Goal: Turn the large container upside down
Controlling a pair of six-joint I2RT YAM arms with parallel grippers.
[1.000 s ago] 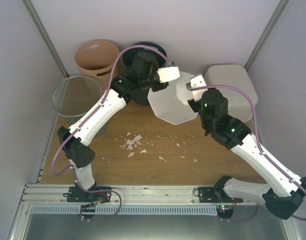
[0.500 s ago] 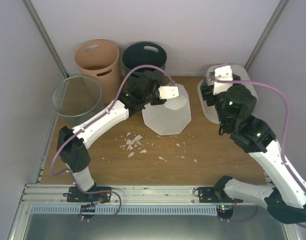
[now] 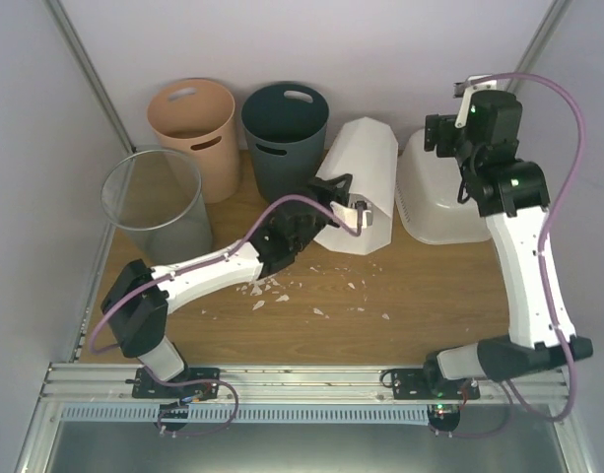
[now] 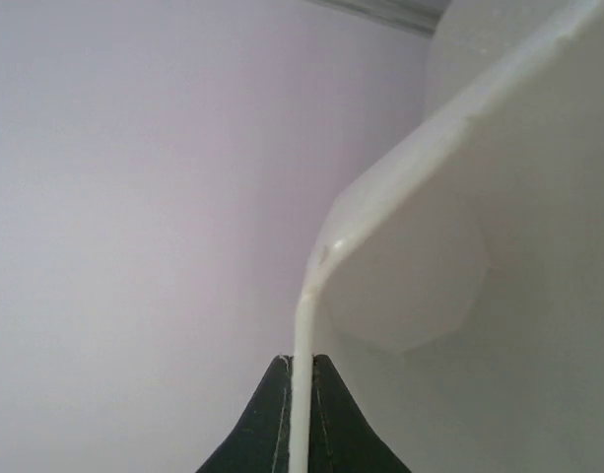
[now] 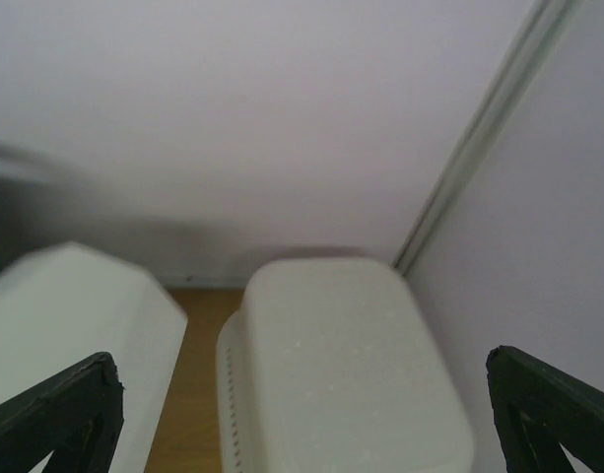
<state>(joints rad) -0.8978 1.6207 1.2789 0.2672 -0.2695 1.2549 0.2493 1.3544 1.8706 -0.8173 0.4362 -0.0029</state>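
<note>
I saw right gripper (image 5: 300,357) jaws apart, nearer arm; white tub (image 3: 444,202) at its 6 o'clock, long axis 12–6. Left gripper (image 4: 300,372) clamped on faceted bin (image 3: 366,177) rim.

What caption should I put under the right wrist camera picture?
Open right gripper above the upside-down white tub, large container beside it.

translucent-white tub, apparently upside down, far right corner
</note>
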